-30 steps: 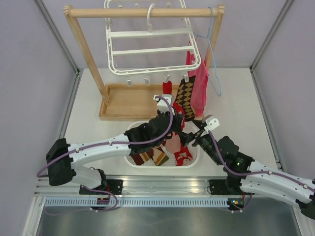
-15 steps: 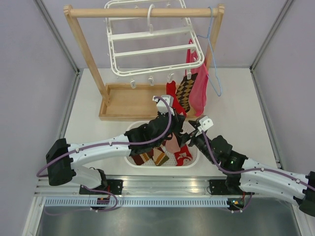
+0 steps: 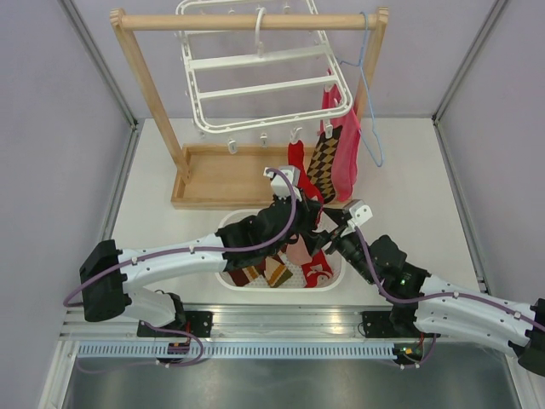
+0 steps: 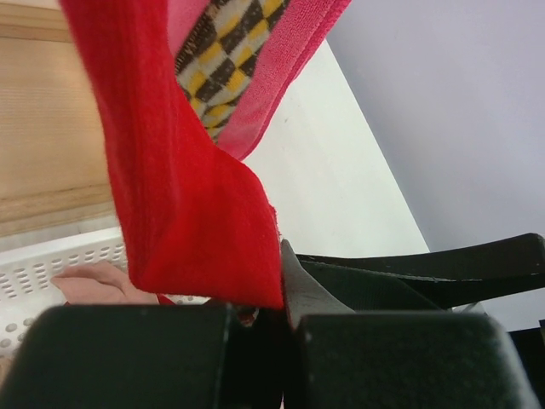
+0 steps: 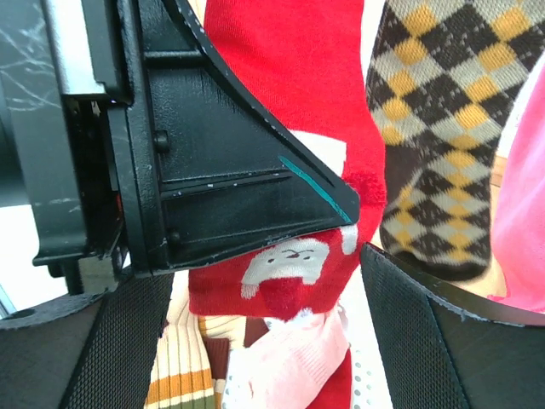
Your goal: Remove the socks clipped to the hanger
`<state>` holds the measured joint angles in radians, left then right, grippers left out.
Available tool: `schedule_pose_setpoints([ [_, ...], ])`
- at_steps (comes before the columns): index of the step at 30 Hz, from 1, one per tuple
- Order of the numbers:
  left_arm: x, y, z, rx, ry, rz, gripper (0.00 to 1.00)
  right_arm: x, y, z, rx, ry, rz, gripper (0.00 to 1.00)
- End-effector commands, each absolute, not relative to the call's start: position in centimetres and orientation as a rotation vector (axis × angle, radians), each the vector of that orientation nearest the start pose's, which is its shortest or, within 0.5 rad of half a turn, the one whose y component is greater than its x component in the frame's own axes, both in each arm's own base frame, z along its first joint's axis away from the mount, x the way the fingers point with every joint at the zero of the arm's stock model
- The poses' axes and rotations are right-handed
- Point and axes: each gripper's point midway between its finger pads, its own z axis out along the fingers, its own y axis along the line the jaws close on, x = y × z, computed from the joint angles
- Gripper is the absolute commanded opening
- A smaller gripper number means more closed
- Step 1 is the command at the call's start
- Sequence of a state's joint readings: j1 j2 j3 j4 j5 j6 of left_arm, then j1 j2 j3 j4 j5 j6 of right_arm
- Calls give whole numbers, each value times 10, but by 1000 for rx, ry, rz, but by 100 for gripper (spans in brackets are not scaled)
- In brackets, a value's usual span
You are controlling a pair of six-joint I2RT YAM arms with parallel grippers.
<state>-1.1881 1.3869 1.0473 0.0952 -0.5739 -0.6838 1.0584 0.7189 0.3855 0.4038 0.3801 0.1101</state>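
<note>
Hanging: 1 red sock (image 3: 295,159), 1 diamond sock (image 3: 322,166) | hanger (image 3: 255,87): 1

The top camera looked steeply down from above and behind the robot over the whole table (image 3: 409,196), while both wrist cameras sat very close, facing the red sock (image 3: 295,160) and diamond-patterned sock (image 3: 322,166), which all three views shared.
</note>
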Motion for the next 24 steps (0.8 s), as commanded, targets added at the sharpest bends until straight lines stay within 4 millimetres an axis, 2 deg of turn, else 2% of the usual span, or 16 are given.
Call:
schedule_pose_setpoints([
  [1,229,-390,277,-8,1809,-899,2,204,246,249,-387,1453,698,91],
  [8,221,-392,287,-4,1790,-937,2,211,243,236,-373,1489,642,89],
  [11,217,-394,289,2,1788,-947,2,213,240,237,-356,1483,627,83],
  [14,215,-396,290,10,1788,-963,2,216,234,236,-338,1484,594,70],
  [15,214,-396,290,10,1789,-967,2,217,233,237,-330,1480,593,61],
  [18,213,-397,290,10,1790,-974,2,218,227,237,-303,1473,578,47],
  [20,213,-397,290,11,1791,-977,2,220,224,238,-289,1475,561,43],
  [21,212,-397,291,12,1791,-982,2,220,223,236,-294,1481,549,30],
  [24,210,-399,290,19,1793,-989,2,222,222,234,-288,1490,531,9],
])
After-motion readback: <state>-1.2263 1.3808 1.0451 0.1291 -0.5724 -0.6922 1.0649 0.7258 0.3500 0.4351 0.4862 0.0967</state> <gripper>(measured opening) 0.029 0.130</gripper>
